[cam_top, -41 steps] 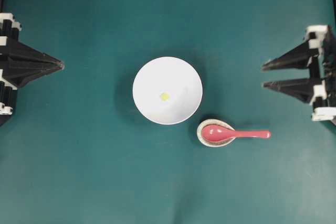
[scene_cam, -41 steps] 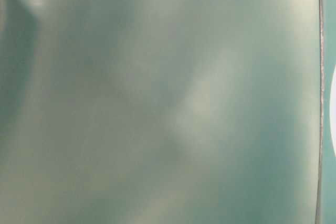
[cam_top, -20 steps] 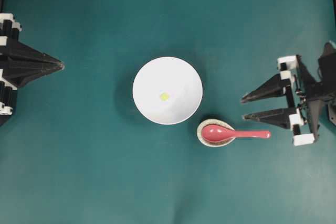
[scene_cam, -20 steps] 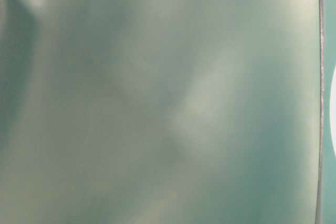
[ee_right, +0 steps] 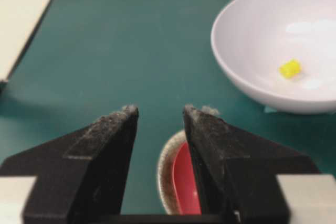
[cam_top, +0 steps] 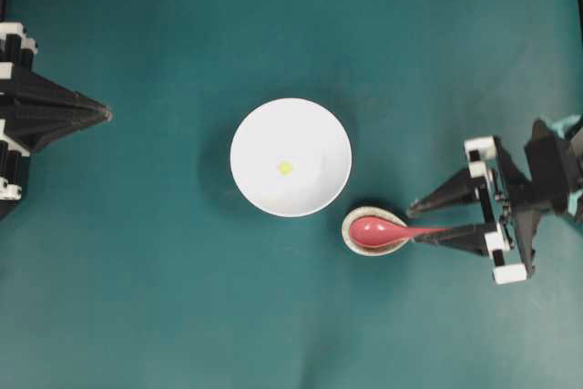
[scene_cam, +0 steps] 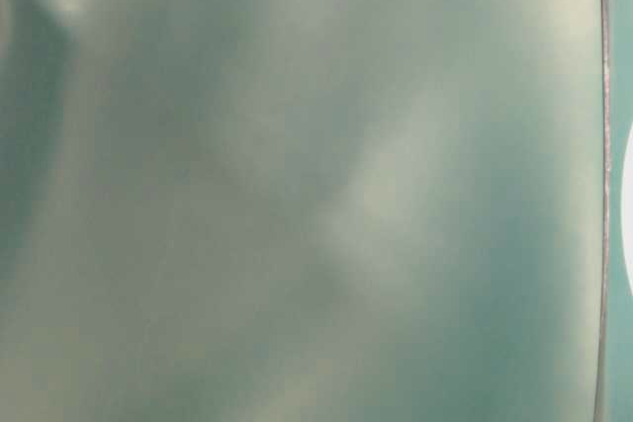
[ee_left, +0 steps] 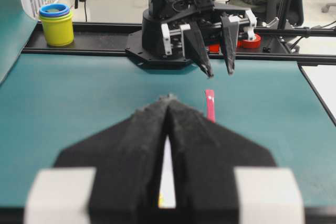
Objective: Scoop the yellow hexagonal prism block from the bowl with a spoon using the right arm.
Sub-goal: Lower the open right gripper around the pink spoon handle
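Both jaws of the right gripper (cam_top: 417, 220) stand spread, apparently straddling the spoon (cam_top: 383, 230) handle (overlap unclear). Lower, center, then pinch. Beyond the spoon, the yellow block (cam_top: 285, 168) sits in the bowl (cam_top: 255, 134).

Glossy pink-red spoon (cam_top: 378, 230); smooth white bowl (cam_top: 291, 157); matt teal cloth-like table (cam_top: 164, 298); speckled, ceramic-looking spoon rest (cam_top: 350, 235).

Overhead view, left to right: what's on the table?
left hand → bowl with the yellow block in it → spoon rest holding the spoon → right hand
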Robot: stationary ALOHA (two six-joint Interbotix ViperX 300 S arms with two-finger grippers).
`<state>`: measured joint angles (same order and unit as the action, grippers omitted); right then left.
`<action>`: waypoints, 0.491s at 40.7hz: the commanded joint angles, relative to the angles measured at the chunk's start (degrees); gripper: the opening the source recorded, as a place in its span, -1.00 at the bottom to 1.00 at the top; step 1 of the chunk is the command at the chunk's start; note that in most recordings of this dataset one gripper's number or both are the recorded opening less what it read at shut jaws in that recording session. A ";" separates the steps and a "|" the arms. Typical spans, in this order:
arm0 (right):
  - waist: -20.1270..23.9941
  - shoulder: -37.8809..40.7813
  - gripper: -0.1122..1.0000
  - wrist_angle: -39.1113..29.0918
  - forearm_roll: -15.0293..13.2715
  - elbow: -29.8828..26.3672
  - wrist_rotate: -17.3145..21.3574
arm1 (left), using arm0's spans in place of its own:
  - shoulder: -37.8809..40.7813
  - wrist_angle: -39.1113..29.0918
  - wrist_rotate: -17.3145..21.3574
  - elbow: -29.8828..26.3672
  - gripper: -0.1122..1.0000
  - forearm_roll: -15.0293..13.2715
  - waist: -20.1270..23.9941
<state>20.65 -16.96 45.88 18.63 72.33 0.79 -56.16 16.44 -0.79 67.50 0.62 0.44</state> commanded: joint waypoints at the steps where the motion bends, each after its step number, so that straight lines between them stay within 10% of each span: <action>1: 2.20 2.11 0.05 4.04 2.46 0.26 -0.09 | 0.44 0.26 -0.09 -1.32 -0.81 0.09 0.00; 20: 9.84 14.94 0.05 15.56 13.36 0.26 -0.09 | 0.62 0.26 -0.18 -1.32 -0.81 0.09 0.00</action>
<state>29.36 -3.08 59.59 30.50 73.21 0.79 -56.07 16.44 -0.88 67.50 0.62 0.44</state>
